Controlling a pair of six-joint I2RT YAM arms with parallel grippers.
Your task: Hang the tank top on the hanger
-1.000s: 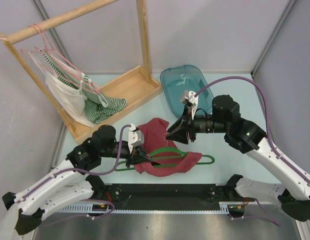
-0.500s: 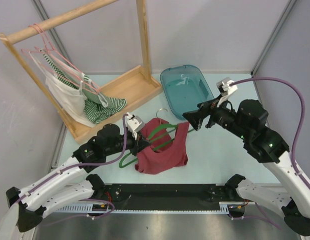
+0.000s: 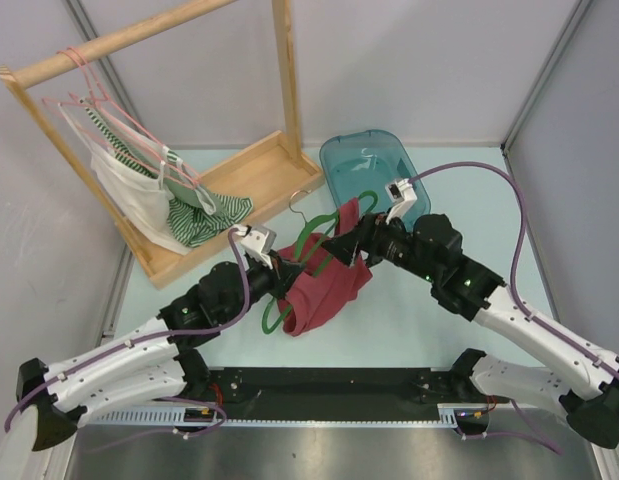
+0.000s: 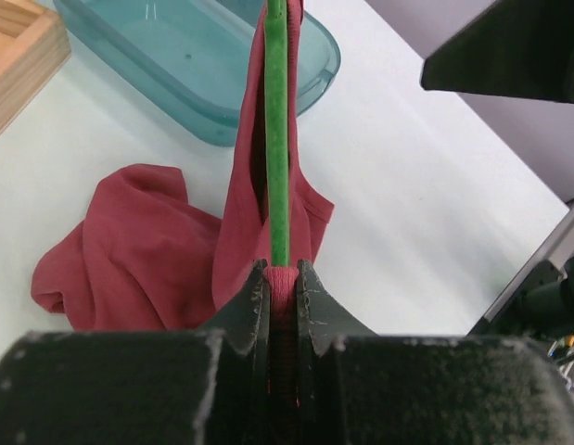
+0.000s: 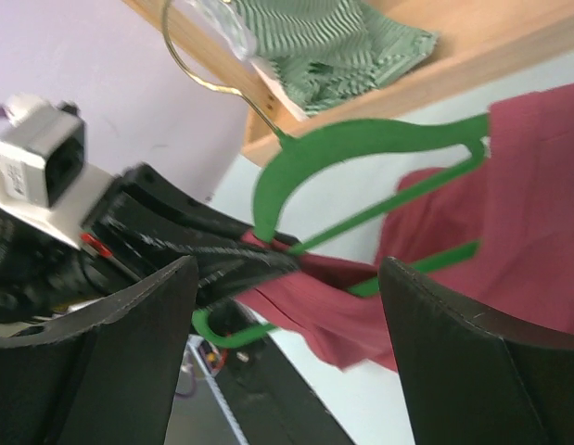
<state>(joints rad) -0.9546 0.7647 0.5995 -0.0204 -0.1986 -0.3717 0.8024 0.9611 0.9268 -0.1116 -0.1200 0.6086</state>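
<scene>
Tank top (image 3: 327, 288) draped over hanger (image 3: 309, 240), tilted up above mid-tabletop (image 3: 419, 320), lower fabric bunched on the surface. left gripper (image 4: 282, 278) jaws clenched on hanger bar plus fabric. right gripper (image 5: 287, 269) jaws spread wide, just beside the hanger's upper end.

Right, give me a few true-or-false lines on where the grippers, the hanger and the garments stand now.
1. The left gripper is shut on the hanger and tank top together. True.
2. The right gripper is clamped on the tank top. False: its fingers are spread wide, gripping nothing.
3. The striped garment lies in the teal tub. False: it hangs at the wooden rack.
4. Part of the tank top lies bunched on the table. True.
</scene>
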